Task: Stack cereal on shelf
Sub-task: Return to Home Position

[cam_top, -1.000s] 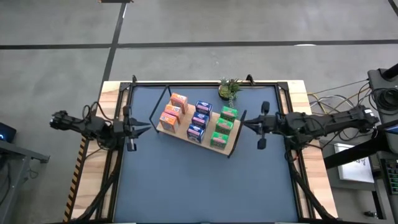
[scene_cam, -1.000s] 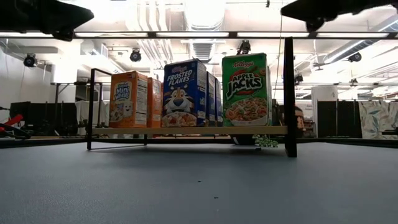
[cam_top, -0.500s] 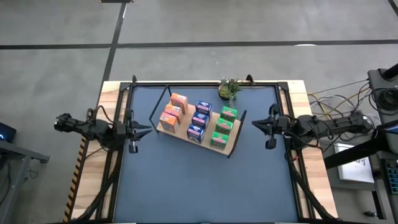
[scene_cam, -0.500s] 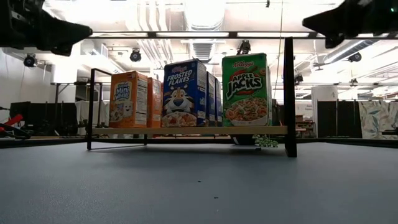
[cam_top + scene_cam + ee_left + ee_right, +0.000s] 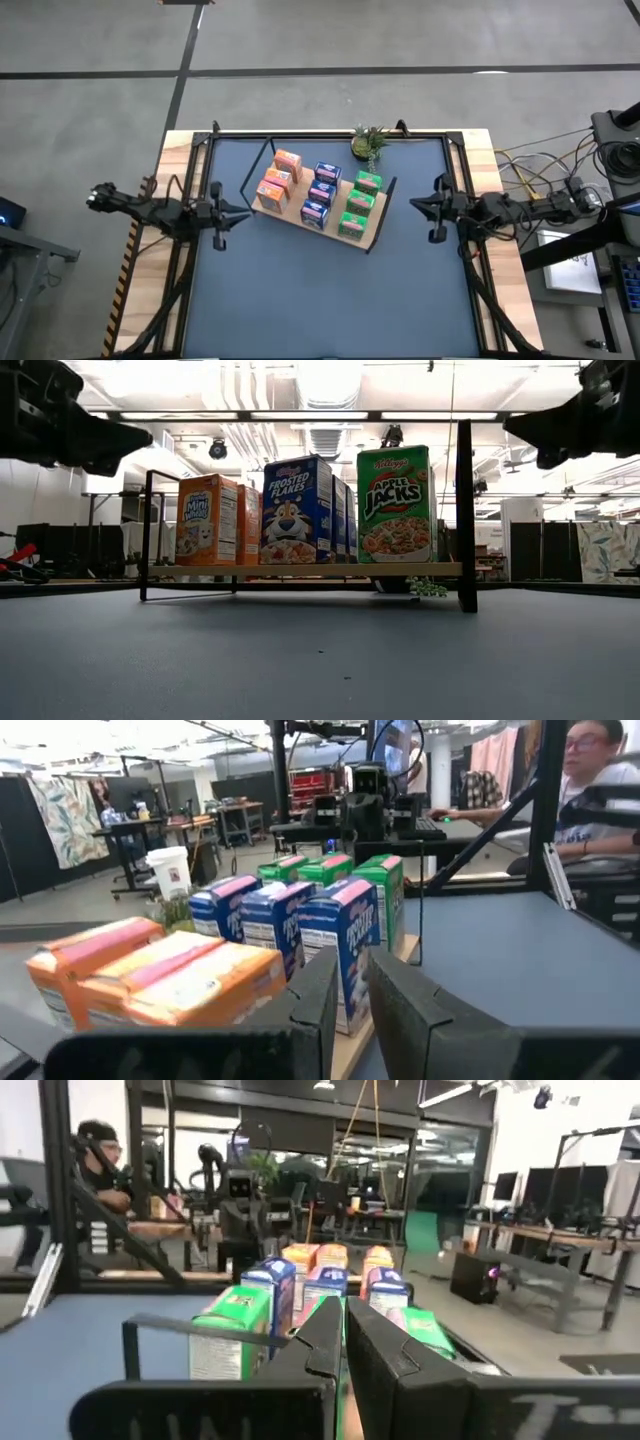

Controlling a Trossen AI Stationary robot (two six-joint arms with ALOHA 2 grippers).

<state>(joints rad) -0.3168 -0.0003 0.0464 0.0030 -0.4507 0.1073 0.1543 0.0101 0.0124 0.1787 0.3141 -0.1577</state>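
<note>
Nine cereal boxes stand upright on their bases on the light-wood shelf (image 5: pixel 375 232) in the middle of the table, in three rows: orange (image 5: pixel 278 180), blue (image 5: pixel 321 192) and green (image 5: pixel 359 205). The low view shows the front orange (image 5: pixel 208 520), blue (image 5: pixel 297 510) and green (image 5: pixel 395 503) boxes on the board (image 5: pixel 300 570). My left gripper (image 5: pixel 248 210) hovers left of the shelf and my right gripper (image 5: pixel 414 206) hovers right of it. Both are shut, empty and point at the shelf. The left wrist view shows only a narrow slit between the fingers of my left gripper (image 5: pixel 352 990).
A small potted plant (image 5: pixel 368 143) stands behind the shelf near the table's far edge. The shelf's black frame legs (image 5: pixel 464 510) rise at its ends. Bare blue tabletop (image 5: pixel 320 290) lies in front of the shelf. A person (image 5: pixel 600 770) sits beyond the table's right side.
My right gripper has drawn back from the shelf toward the table's right edge and come down somewhat. My left gripper has also come lower, staying left of the shelf. The boxes and shelf have not moved.
</note>
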